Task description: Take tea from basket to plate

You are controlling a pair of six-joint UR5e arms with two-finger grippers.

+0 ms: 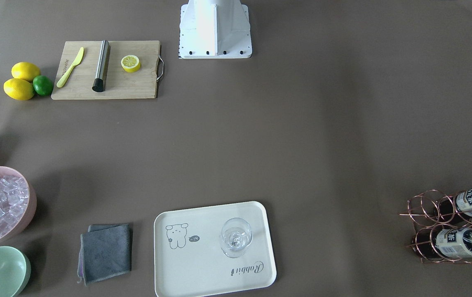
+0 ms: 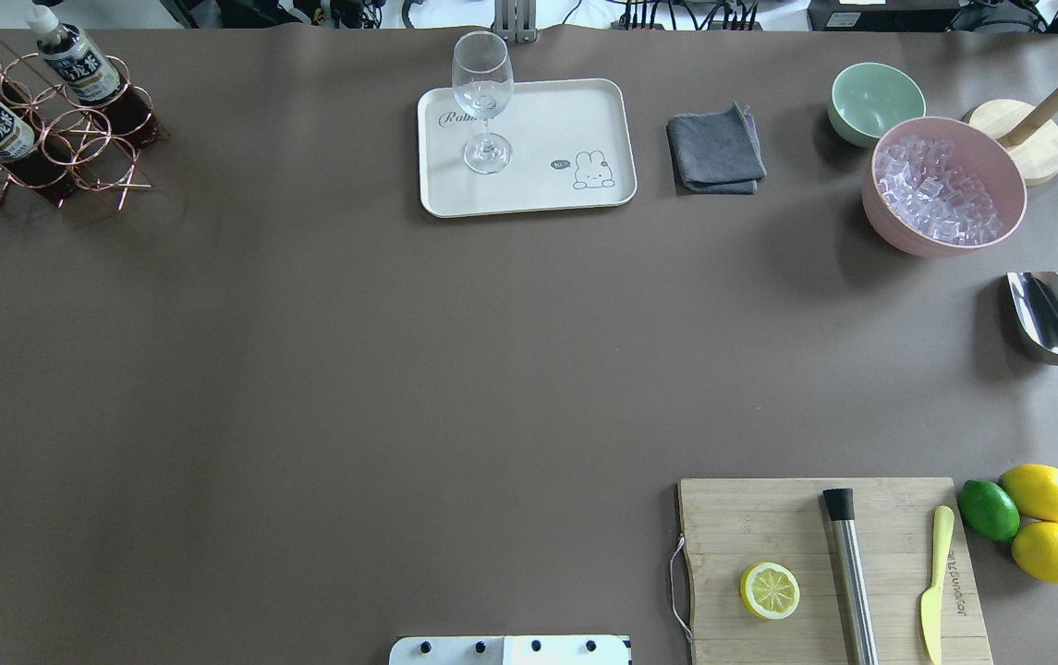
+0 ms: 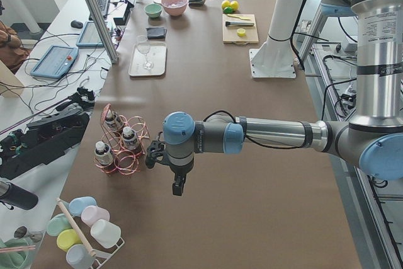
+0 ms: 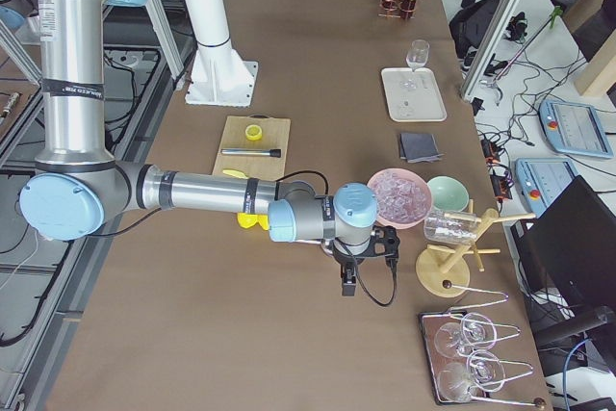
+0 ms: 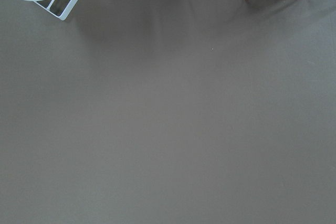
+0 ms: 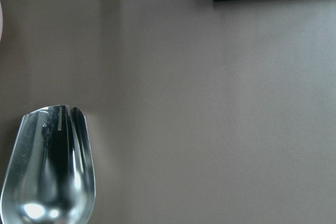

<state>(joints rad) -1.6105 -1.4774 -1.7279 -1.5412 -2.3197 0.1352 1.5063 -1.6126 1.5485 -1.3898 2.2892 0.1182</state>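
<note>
Three tea bottles (image 2: 76,65) with white caps stand in the copper wire basket (image 2: 76,148) at the table's far left corner; two of them show in the front-facing view (image 1: 458,243). The cream plate (image 2: 565,111) lies at the far middle with a wine glass (image 2: 482,92) standing on it. My left gripper (image 3: 178,190) shows only in the exterior left view, hanging over bare table beside the basket (image 3: 126,162); I cannot tell if it is open. My right gripper (image 4: 348,288) shows only in the exterior right view, near the pink bowl; I cannot tell its state either.
A grey cloth (image 2: 715,152), a mint-green bowl (image 2: 875,100) and a pink bowl of ice (image 2: 944,194) sit right of the plate. A metal scoop (image 2: 1051,323), lemons (image 2: 1046,517) and a cutting board (image 2: 824,563) lie on the right. A cup rack (image 3: 82,231) stands near the basket.
</note>
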